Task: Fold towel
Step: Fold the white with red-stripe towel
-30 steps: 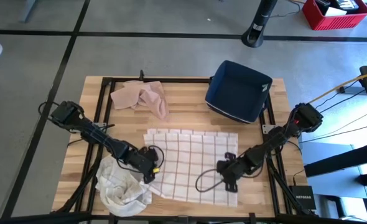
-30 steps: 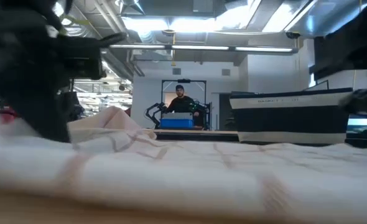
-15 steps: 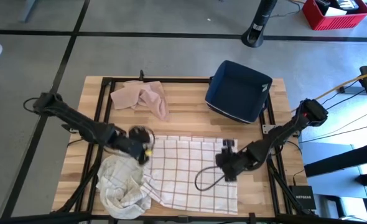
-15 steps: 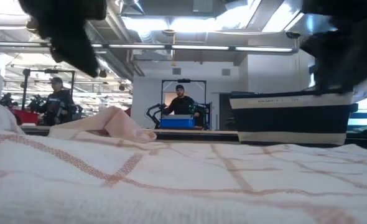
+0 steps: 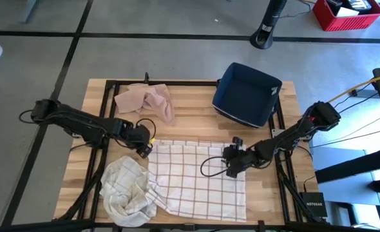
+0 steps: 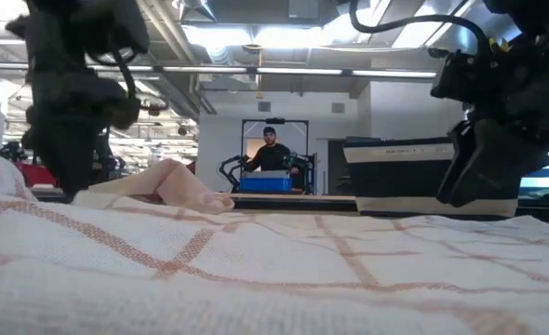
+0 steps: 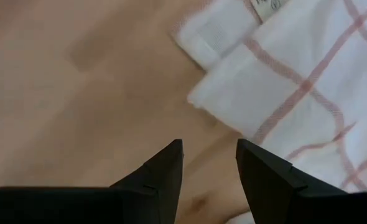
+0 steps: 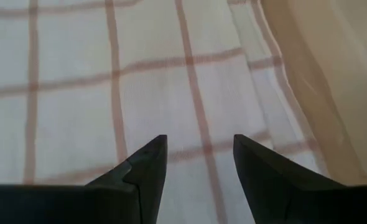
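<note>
Both pincers have risen off the checked towel (image 5: 196,179), spread and empty.
Left pincer (image 7: 208,163) needs the corner just ahead; right pincer (image 8: 198,158) should match.

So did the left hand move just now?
Yes. The left hand went up the table, from the crumpled white towel toward the pink cloth.
</note>
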